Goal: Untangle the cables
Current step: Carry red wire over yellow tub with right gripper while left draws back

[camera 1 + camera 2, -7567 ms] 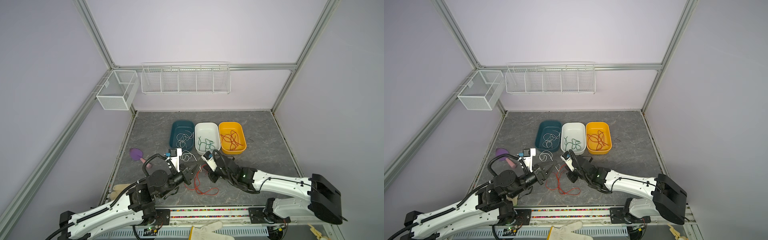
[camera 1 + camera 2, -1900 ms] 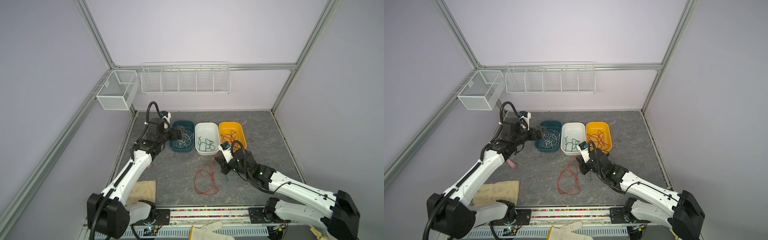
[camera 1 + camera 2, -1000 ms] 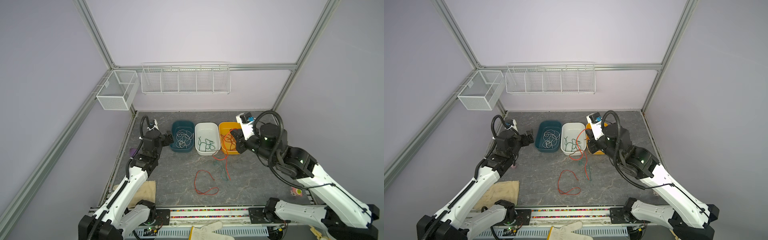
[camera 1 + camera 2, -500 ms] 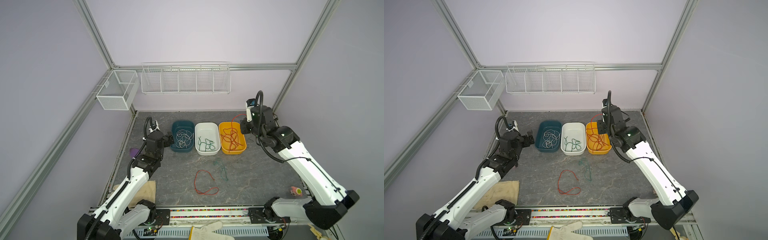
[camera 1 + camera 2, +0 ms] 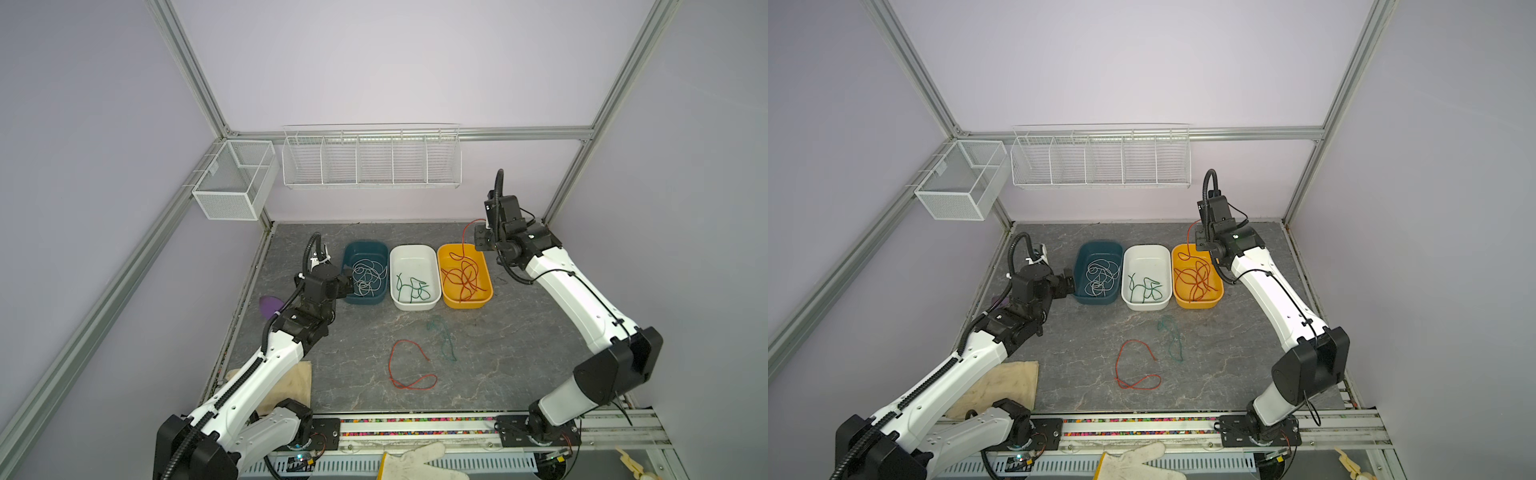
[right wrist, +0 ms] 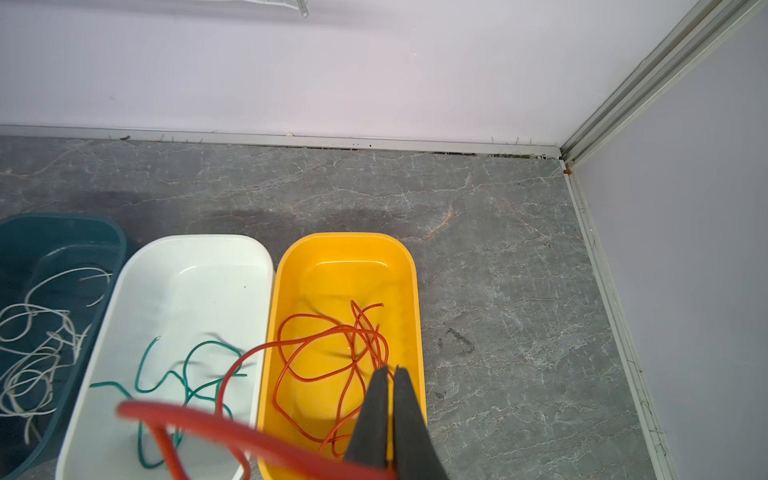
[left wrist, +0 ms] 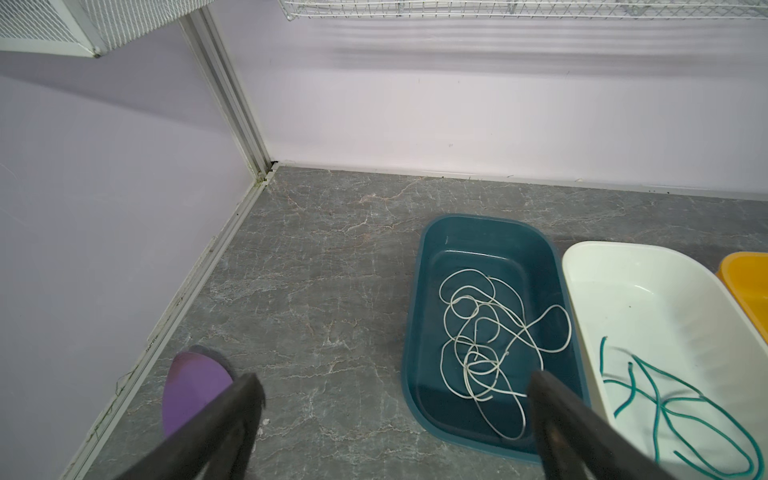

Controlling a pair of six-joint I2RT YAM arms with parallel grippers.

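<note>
Above the yellow plastic tray (image 5: 467, 303), right jaws pinch a red-orange cable (image 5: 463, 241) hanging into it; left jaws gape empty. On the grey tabletop (image 5: 519, 332), a red-orange loop (image 5: 390, 365) and dark green strand (image 5: 446, 345) look light, limp: pinch near an end.

I can read no word, number or brand mark anywhere in my views. The small white tag (image 5: 941, 167) on the white wire-mesh basket (image 5: 951, 208) on the left wall is too small for me to tell whether it bears writing, and the multicoloured strip (image 5: 415, 432) along the front aluminium rail (image 5: 602, 428) gives me only coloured flecks. The teal plastic tub (image 7: 478, 219), the white plastic tub (image 7: 623, 248) and the yellow plastic tub (image 6: 345, 236) show me plain, unmarked walls in the wrist views.
</note>
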